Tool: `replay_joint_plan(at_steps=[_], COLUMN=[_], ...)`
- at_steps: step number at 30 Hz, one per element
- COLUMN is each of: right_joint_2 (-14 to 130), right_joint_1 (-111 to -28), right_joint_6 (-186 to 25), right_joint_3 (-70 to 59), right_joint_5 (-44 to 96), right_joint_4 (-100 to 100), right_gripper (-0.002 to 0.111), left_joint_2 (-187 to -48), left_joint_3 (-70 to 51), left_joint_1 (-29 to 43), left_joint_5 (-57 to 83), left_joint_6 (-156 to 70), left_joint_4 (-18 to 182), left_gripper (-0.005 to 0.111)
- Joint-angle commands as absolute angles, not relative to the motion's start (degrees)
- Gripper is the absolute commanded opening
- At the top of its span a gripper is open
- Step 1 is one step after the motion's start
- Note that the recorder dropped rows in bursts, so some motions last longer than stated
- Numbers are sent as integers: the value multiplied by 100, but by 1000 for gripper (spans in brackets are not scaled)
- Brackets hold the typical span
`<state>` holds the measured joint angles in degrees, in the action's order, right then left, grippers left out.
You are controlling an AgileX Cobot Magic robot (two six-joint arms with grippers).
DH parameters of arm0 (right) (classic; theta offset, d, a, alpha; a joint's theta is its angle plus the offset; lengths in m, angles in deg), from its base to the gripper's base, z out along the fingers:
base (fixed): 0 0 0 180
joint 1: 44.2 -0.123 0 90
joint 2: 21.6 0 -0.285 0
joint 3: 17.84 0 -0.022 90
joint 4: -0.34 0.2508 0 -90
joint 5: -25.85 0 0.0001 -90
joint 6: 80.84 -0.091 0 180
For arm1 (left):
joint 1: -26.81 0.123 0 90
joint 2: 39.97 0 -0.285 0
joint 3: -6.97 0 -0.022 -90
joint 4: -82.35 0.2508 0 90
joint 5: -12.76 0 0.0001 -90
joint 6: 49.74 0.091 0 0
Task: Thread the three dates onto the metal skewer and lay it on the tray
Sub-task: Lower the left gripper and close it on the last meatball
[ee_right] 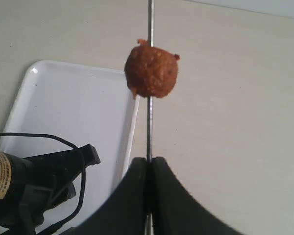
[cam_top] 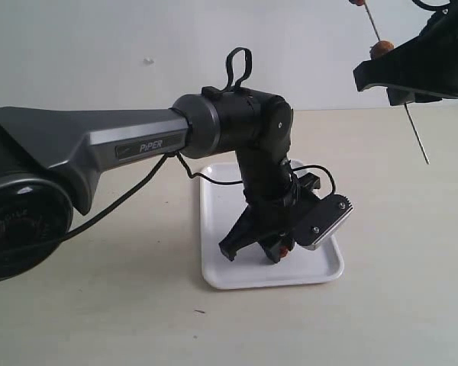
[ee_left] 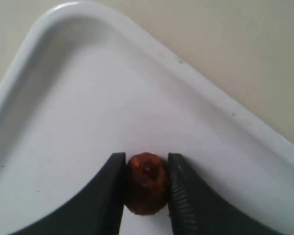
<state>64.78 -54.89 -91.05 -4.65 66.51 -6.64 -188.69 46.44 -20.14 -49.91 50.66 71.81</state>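
Your left hand (ee_left: 146, 169) is clenched on a date (ee_left: 146, 188) down at the tray (ee_left: 63, 98), and the metal skewer (ee_right: 149, 122), pinched steeply tilted in your right hand (ee_right: 148, 162), hangs high to its right.

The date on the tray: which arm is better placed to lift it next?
Left. The left gripper grips the date on the tray; the right gripper is raised off to the side, clamped on the skewer.
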Motion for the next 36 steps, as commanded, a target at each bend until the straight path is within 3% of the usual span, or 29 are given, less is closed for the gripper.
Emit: replay_joint_plan(at_steps=[1,36], right_joint_2=[6431,6431], right_joint_1=[-5467,-5467], right_joint_6=[-9146,-9135], right_joint_3=[-496,-496], right_joint_5=[6545,7038], right_joint_4=[-715,-775], right_gripper=[0,0], left_joint_2=[-18906,-18319], left_joint_3=[4627,4627], left_joint_1=[-2026,-1999], left_joint_5=[-5133,-5200], left_joint_6=[5043,3647], left_joint_4=[7144,7670], left_gripper=[29,29])
